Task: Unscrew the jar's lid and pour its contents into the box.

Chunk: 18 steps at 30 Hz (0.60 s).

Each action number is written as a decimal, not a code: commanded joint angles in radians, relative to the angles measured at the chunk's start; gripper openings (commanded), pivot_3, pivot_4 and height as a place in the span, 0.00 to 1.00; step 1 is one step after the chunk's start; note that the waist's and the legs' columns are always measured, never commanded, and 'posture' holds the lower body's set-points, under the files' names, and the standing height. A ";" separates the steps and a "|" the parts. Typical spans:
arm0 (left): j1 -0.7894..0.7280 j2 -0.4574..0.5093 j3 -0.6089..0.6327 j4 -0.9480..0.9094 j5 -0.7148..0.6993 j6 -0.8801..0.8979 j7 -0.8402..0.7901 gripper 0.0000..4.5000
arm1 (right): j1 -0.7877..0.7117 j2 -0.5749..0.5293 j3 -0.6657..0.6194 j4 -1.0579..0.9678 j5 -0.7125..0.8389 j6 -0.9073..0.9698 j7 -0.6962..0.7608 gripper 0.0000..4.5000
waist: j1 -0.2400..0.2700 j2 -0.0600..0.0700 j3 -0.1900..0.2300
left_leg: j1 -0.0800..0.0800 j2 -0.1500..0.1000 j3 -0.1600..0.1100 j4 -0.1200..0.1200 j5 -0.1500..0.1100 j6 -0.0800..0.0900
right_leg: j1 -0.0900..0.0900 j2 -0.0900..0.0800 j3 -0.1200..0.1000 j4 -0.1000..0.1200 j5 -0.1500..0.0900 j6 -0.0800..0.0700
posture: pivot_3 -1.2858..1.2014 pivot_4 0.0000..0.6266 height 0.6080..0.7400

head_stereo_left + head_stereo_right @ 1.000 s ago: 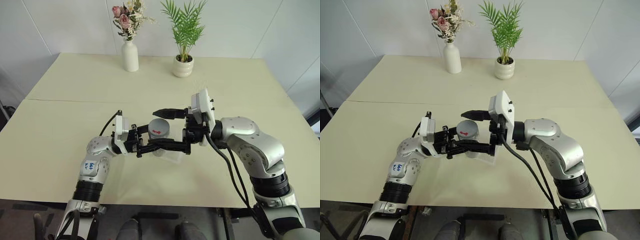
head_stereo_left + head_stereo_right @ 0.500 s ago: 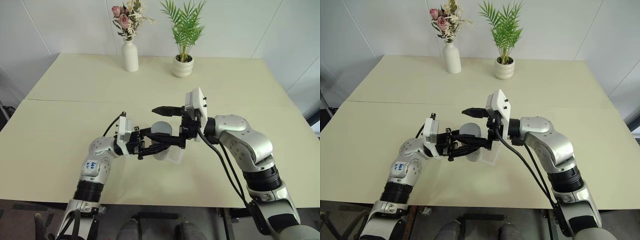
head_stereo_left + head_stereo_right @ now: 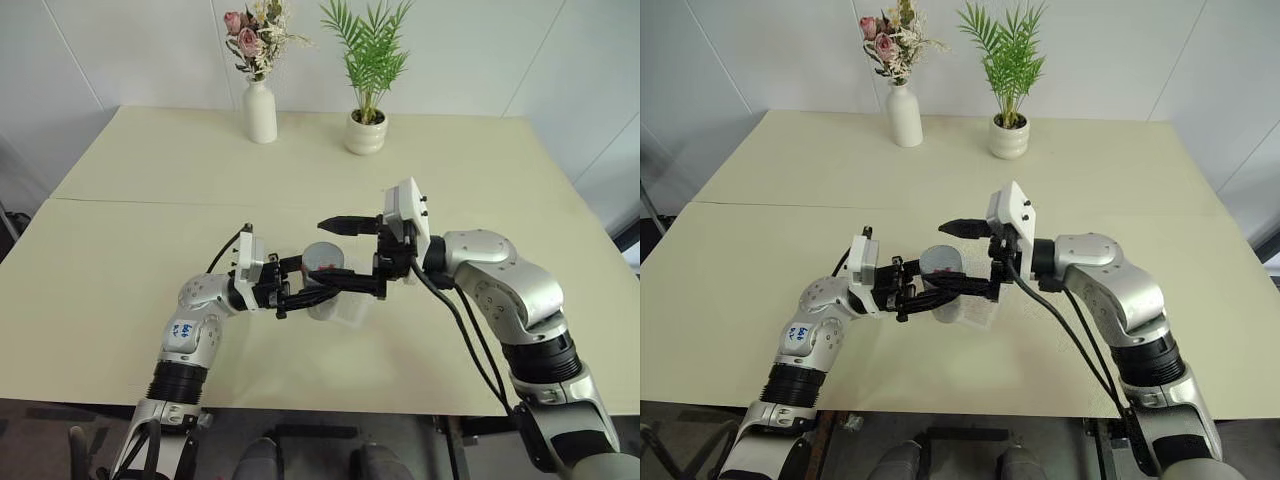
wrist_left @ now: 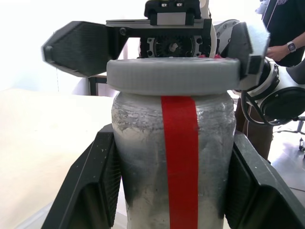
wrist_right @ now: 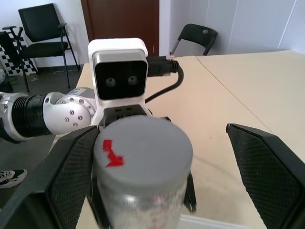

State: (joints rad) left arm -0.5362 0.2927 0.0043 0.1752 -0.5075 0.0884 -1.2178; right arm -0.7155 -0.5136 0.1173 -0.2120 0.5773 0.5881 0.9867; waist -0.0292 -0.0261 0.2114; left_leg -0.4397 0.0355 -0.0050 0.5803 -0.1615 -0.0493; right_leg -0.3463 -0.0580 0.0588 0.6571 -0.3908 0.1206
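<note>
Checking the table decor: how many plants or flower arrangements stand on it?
2, both at the far edge: flower vase on the left, potted palm to its right.

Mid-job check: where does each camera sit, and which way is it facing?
Head, both eyes: look forward and down over both arms at the table.
Left wrist: looks along the left tool, shut on the jar.
Right wrist: looks along the open right tool around the lid.
Shared: jar and lid.
</note>
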 commanded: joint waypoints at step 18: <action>-0.011 0.000 0.018 -0.047 -0.026 -0.014 -0.025 0.53 | 0.072 -0.181 -0.176 0.005 0.080 0.036 0.081 1.00 | -0.002 0.000 0.000 | 0.001 0.000 0.000 0.000 0.000 0.000 | 0.001 0.001 0.000 -0.001 0.000 0.000 | 0.52 0.24 1.00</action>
State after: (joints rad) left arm -0.5376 0.2924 0.0193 0.1610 -0.5118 0.0869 -1.2364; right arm -0.6173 -0.6887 -0.0267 -0.1868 0.6247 0.6222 1.0568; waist -0.0312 -0.0261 0.2115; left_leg -0.4390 0.0358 -0.0047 0.5803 -0.1615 -0.0492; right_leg -0.3456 -0.0573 0.0593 0.6565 -0.3907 0.1206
